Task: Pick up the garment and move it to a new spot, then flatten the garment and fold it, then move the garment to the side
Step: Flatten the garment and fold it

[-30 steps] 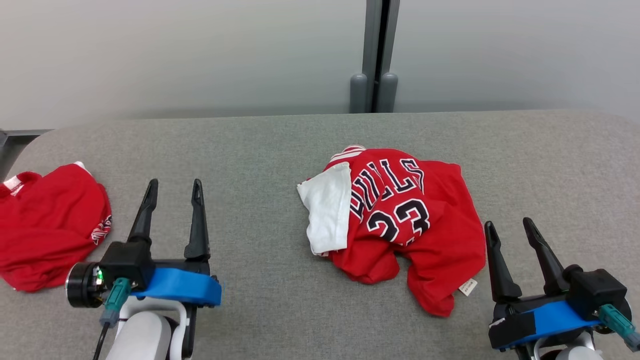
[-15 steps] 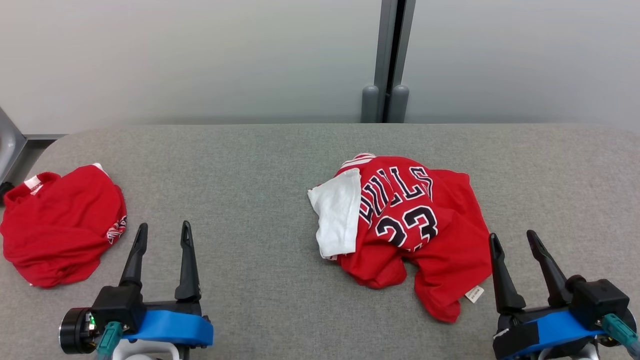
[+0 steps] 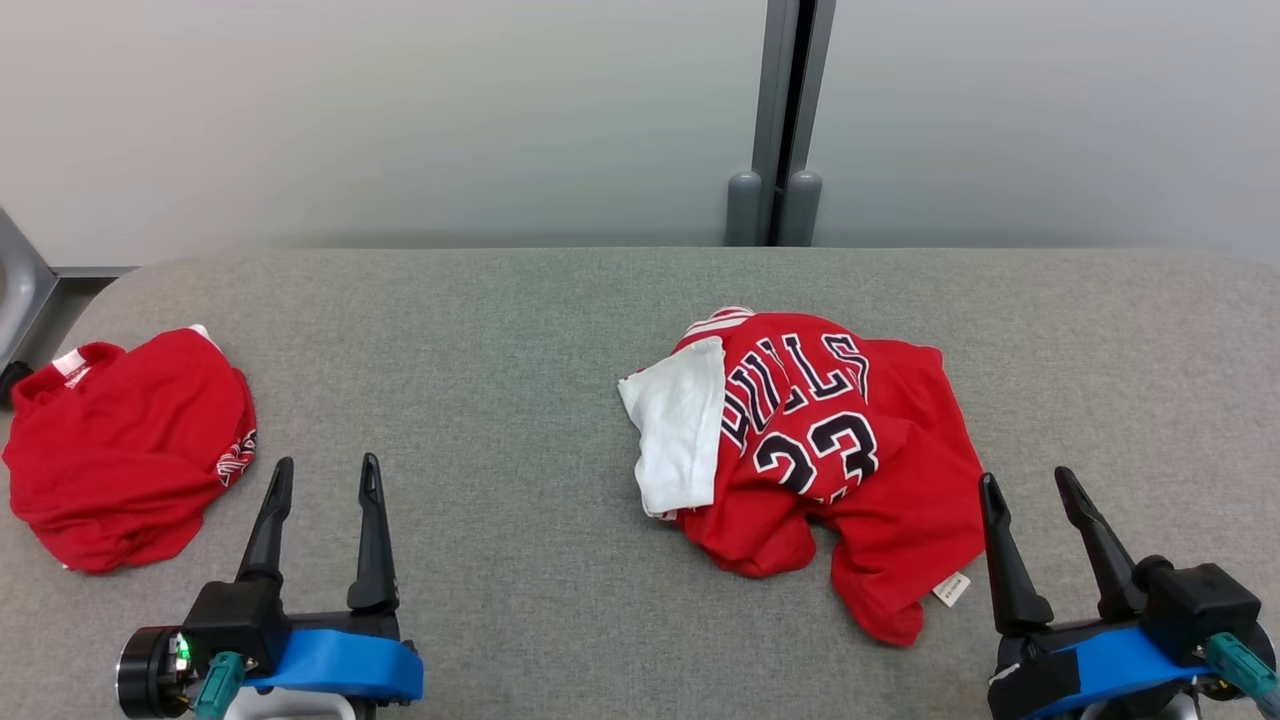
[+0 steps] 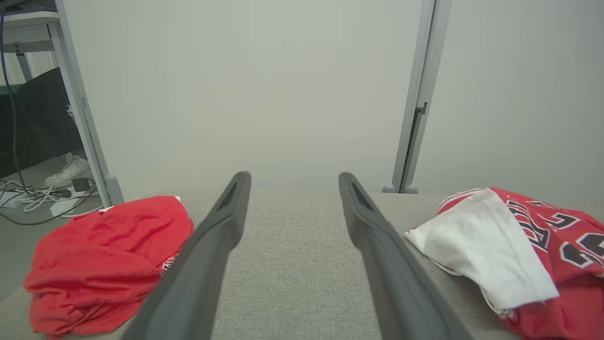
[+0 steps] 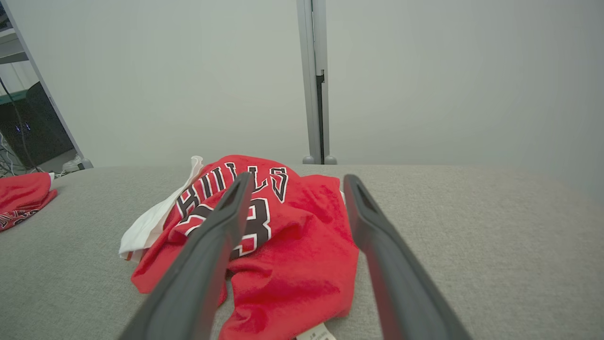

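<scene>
Left hand [image 3: 327, 462] farther back, wide, empty.

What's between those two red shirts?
Head view: bare grey tabletop between red shirt and Bulls jersey; left gripper hovers at its front.

Pale grey wall [image 3: 400, 110], grey post [image 3: 778, 100], grey fabric tabletop [image 3: 500, 330], floor cables [image 4: 28, 198]

Bare table [image 3: 500, 400] lies open between red bundle [image 3: 125, 450] and jersey [image 3: 820, 440].
</scene>
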### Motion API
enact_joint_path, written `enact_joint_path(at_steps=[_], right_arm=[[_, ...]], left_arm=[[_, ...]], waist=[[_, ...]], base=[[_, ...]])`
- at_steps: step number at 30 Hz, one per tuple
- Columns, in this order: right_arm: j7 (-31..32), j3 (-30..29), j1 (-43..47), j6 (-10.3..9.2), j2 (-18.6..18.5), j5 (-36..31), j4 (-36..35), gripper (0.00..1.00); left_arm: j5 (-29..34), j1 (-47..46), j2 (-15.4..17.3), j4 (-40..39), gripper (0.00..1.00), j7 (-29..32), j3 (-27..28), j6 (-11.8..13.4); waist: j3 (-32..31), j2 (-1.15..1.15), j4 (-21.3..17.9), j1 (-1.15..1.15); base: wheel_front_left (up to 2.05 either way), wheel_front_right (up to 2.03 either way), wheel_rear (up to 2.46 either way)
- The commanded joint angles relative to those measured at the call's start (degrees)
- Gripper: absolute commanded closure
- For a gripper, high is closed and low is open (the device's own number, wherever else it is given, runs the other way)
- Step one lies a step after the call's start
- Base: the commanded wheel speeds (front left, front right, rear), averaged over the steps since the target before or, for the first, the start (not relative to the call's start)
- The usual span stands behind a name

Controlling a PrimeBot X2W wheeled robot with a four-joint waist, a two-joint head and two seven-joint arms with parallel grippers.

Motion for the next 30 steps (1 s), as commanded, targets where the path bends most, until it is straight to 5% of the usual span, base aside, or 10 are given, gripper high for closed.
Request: enact_joint_path(at_steps=[1, 15, 30], right_arm=[[-0.04, -0.15, 0.4, 0.13, -0.03, -0.15, -0.1, 0.0], [-0.19, 0.04, -0.97, 0.13, -0.04, -0.32, -0.01, 0.0], [-1.21, 0.69, -4.66, 0.13, -0.04, 0.33, 0.6, 0.0]], left_arm=[[0.43, -0.15, 0.02, 0.18, 0.0, -0.15, 0.28, -0.28], [1.61, -3.23, -1.37, 1.61, 0.0, -0.15, -0.46, -2.44], [3.42, -26.34, -3.58, 14.88, 0.0, 5.0, -12.4, -8.1]], waist=[[0.08, 0.0, 0.01, 0.0], [1.49, 0.0, -0.47, 0.0], [7.79, 0.0, -6.32, 0.0]], base=[[0.0, 0.0, 0.0], [0.0, 0.0, 0.0], [0.0, 0.0, 0.0]])
